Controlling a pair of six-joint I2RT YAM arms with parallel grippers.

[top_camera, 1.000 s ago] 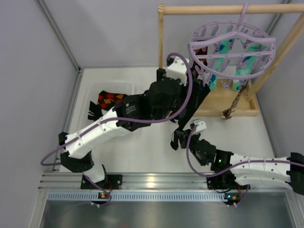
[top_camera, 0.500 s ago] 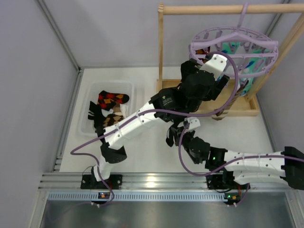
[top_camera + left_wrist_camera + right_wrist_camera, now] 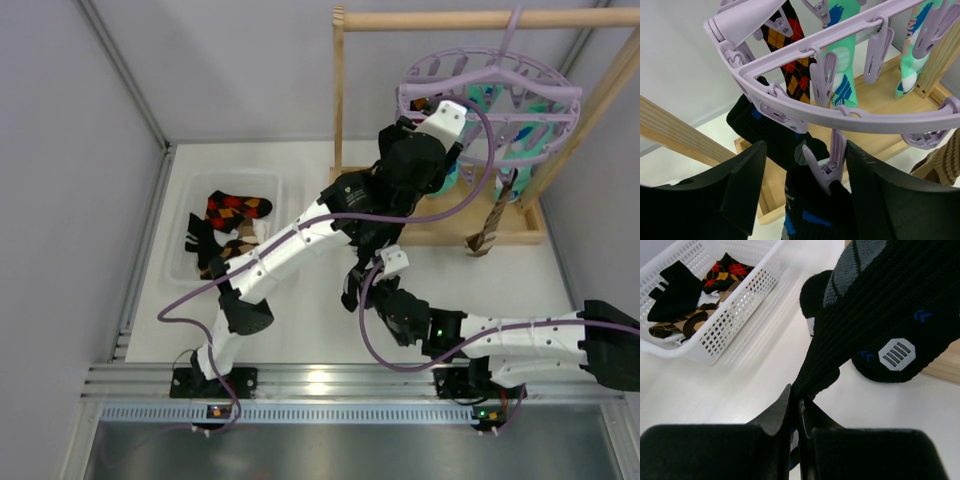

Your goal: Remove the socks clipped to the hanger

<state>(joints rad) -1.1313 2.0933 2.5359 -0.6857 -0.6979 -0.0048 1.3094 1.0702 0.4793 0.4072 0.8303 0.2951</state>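
Observation:
The lilac hanger (image 3: 560, 95) hangs from the wooden rail, its ring (image 3: 880, 122) filling the left wrist view. Clipped to it are turquoise socks (image 3: 842, 65) and a black sock with orange-red diamonds (image 3: 790, 65). My left gripper (image 3: 806, 147) is up under the ring's near edge, open, its fingers straddling a clip peg (image 3: 827, 167) that pinches a long black sock (image 3: 810, 215). Lower down, my right gripper (image 3: 794, 395) is shut on that black sock (image 3: 875, 310), well above the table. A second black sock (image 3: 890, 360) dangles beside it.
A white basket (image 3: 175, 250) at the left holds loose socks (image 3: 235, 208). The wooden frame's post (image 3: 338, 100) and base (image 3: 450, 215) stand behind the arms. A brown knitted piece (image 3: 493, 225) hangs at the frame's right side.
My left arm has shifted a little way across by the hanger, and its jaws have narrowed around the peg. The right gripper has shifted slightly left, still gripping the sock.

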